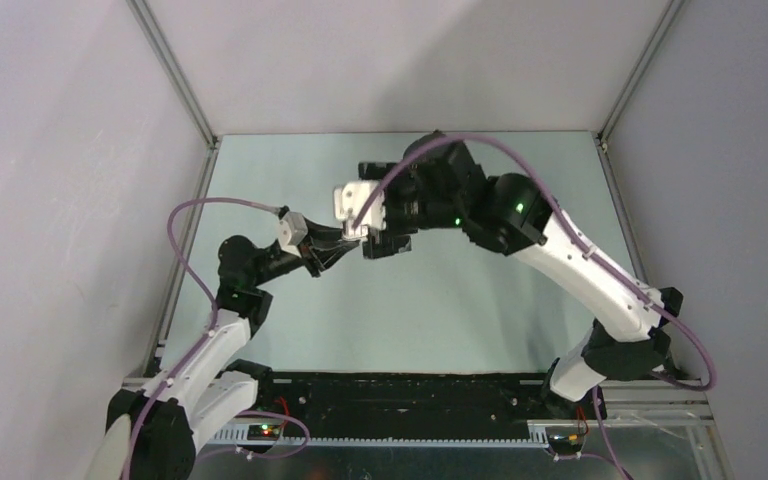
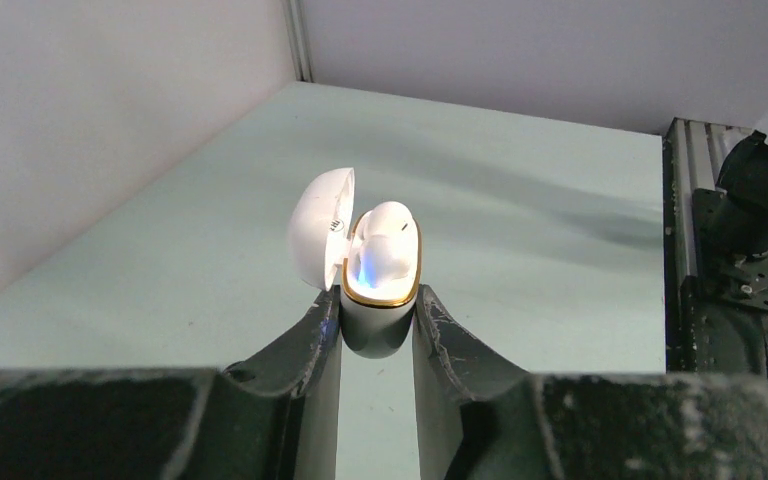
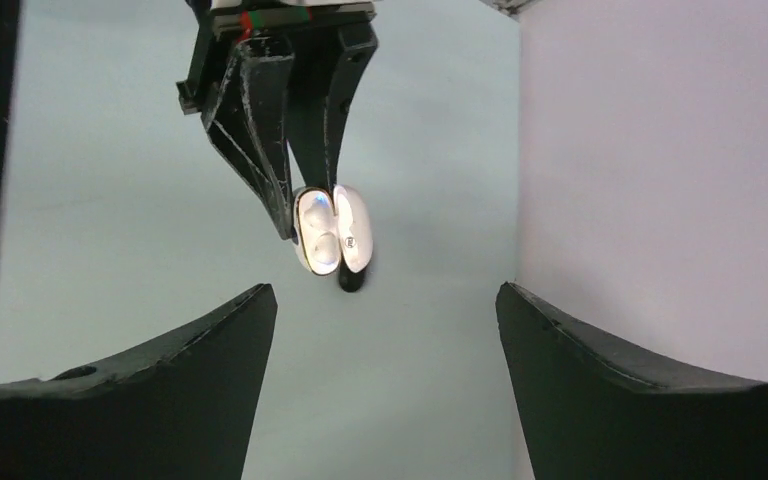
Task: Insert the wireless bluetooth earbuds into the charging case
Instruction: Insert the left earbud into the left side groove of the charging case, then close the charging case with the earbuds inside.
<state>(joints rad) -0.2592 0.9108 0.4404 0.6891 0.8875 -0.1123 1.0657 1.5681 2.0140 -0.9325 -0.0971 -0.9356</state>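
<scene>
The charging case [image 2: 380, 335] is looking light, hard and glossy, so it is probably slipping easily under a loose pinch. The sides of its lower body are offering the safest hold, away from the thin hinged lid [image 2: 318, 240], which is standing open. The left hand [image 2: 378, 300] is pinching that lower body, holding it up off the bench [image 2: 560, 220], with the earbuds [image 2: 385, 245] apparently sitting in their wells. The right hand [image 3: 382, 293] is hanging spread wide, facing the case and touching nothing.

Nothing legible; unreadable dark mark [image 2: 338, 222] on charging case [image 2: 378, 325] lid.
</scene>
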